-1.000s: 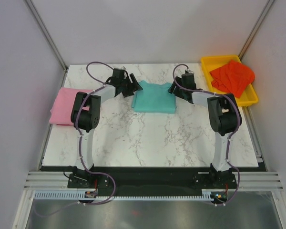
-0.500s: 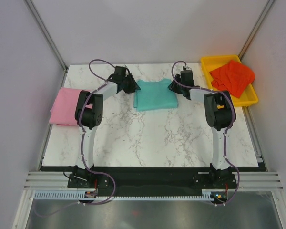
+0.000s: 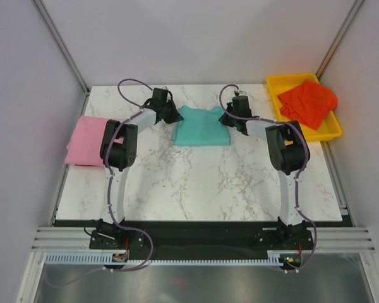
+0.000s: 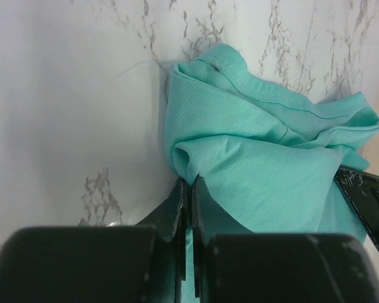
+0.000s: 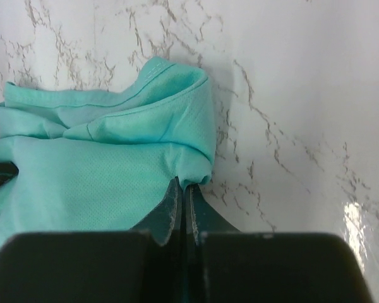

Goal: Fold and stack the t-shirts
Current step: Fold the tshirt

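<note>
L tool (image 4: pixel 188 184): fingers pressed together, pinching a fold of the teal t-shirt (image 4: pixel 265 170) at the tips; grip is on the shirt's left edge; cloth bunches into a rounded roll just ahead of the tips; hem/seam lines run across the folds beyond that.

R tool (image 5: pixel 180 187): same state, fingers closed on a fold of the same shirt, on its right edge; cloth rolls over just above the tips; bare marble to the right of it.

Each wrist cam catches a sliver of the opposite tool at the frame edge, touching the shirt's far side.

Top cam: both arms stretched fwd, tools on either side of the shirt, low at the bench (image 3: pixel 196 183) surface; shirt lies as a compact, roughly rectangular bundle at the far-centre of the bench, between the 2 tools.

Pink t-shirt (image 3: pixel 88 140): folded flat at the bench's left edge, well apart from both tools.

Orange-red t-shirt (image 3: pixel 306 102): crumpled in the yellow tray (image 3: pixel 273 82) at the far-right corner, spilling over the tray's right rim; can't tell if there's more than one garment in the pile.
</note>
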### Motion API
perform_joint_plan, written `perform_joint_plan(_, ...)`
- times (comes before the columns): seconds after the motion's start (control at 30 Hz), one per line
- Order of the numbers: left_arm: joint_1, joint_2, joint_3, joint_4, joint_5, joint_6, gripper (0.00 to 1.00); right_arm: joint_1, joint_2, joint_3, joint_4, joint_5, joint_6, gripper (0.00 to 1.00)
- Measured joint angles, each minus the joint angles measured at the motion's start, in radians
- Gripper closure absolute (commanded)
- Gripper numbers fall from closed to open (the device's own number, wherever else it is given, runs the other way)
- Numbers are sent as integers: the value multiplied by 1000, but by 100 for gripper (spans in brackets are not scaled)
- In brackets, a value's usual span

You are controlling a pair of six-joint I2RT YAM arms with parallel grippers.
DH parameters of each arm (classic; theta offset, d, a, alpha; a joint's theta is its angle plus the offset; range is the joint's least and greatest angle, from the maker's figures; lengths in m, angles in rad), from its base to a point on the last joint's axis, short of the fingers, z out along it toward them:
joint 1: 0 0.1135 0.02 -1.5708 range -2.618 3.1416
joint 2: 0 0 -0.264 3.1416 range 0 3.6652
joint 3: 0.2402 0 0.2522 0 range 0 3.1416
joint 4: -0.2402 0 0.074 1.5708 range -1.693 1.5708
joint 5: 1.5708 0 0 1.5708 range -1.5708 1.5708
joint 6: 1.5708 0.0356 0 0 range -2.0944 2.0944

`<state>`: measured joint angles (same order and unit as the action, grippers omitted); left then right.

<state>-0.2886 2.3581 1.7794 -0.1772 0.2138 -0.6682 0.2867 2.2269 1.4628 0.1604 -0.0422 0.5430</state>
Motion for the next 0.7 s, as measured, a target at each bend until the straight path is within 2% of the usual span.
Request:
perform_joint_plan(0.23,-11,-98,-141,11,-61,0,97,16,-90,-111,-13,52,-2,100)
perform_joint_plan(0.27,-13,-106,-153,11,-63,0,90,18,-103,-125,-14,63,-1,100)
perform_joint_plan(0.3,-15,-111,-164,16,-63,1,65,19,-114,-138,-18,72,1,100)
perform_joint_plan(0.33,-17,-117,-174,20,-64,6,52,20,-122,-149,-19,77,3,100)
perform_joint_plan(0.4,-21,-151,-211,43,-74,6,36,21,-139,-173,-24,95,5,100)
perform_joint_plan(0.47,-21,-197,-264,42,-109,13,29,17,-150,-192,-25,103,11,100)
perform_joint_plan(0.5,-21,-226,-297,43,-130,17,12,16,-156,-201,-24,104,14,100)
perform_joint_plan(0.53,-21,-256,-330,34,-159,28,3,13,-162,-208,-25,104,18,100)
perform_joint_plan(0.57,-23,-291,-362,25,-187,38,0,11,-166,-213,-25,103,19,100)
perform_joint_plan(0.7,-41,-422,-447,-55,-335,69,0,1,-167,-214,-26,97,31,100)
